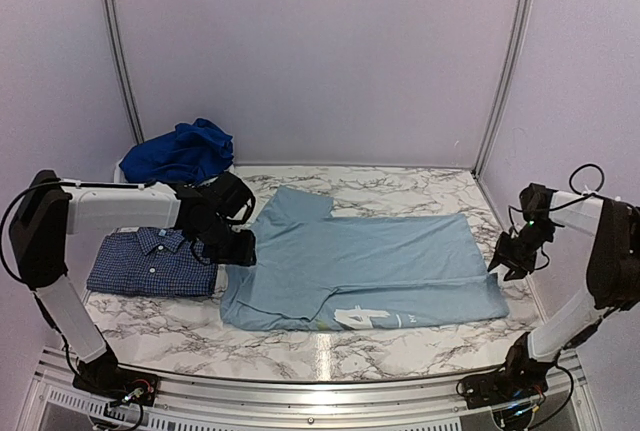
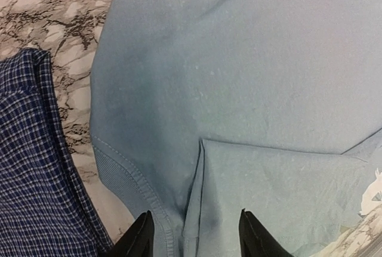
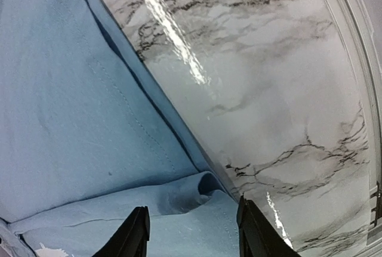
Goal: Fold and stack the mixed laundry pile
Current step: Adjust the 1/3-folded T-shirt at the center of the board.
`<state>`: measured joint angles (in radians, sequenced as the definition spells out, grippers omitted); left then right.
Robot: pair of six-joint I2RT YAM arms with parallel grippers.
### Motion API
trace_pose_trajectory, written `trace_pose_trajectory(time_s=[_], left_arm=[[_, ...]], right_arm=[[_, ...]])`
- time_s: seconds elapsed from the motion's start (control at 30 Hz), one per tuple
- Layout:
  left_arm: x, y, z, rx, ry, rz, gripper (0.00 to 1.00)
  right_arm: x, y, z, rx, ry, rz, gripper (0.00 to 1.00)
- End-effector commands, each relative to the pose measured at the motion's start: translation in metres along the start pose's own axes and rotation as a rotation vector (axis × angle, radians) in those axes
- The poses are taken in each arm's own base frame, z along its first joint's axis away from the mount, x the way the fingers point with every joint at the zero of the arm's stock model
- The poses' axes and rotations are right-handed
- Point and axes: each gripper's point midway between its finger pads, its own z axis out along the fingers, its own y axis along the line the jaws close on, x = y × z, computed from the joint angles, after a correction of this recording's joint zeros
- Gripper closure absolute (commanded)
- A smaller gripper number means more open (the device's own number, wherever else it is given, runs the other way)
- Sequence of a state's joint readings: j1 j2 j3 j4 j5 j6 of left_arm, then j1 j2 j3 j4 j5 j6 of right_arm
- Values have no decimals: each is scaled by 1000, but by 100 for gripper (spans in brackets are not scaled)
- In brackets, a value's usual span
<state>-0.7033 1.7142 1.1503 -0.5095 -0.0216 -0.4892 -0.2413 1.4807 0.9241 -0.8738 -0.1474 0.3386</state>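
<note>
Top external view shows the pale blue cotton T-shirt [image 1: 370, 251] spread flat across the white marble-patterned desk [image 1: 420, 186], its near edge folded over with white print showing. The left gripper [image 1: 235, 246] hovers at the T-shirt's left edge, fingers spread over the fold. The right gripper [image 1: 503, 259] sits at the right edge, likewise spread above a bunched corner. Just left of the T-shirt lies the folded navy small-check button-up shirt [image 1: 150, 263]. Farthest, the crumpled royal blue clothes [image 1: 180, 151] heap at the back left.
</note>
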Motion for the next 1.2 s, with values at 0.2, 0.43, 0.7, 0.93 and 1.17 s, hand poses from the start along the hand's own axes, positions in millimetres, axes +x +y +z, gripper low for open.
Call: trace_pose_trajectory(time_s=[0.2, 0.43, 0.7, 0.93, 1.17], left_arm=[[48, -41, -43, 227, 64, 38, 49], [86, -52, -30, 244, 136, -46, 49], [97, -34, -7, 157, 163, -180, 48], [89, -27, 0, 124, 146, -276, 46], [84, -16, 7, 131, 178, -362, 46]], right_arm=[[9, 55, -45, -271, -93, -127, 53], [50, 95, -32, -377, 1, -224, 53], [94, 168, -42, -578, 76, -427, 58], [169, 247, -44, -678, 102, -774, 57], [225, 299, -37, -662, -62, -1136, 56]])
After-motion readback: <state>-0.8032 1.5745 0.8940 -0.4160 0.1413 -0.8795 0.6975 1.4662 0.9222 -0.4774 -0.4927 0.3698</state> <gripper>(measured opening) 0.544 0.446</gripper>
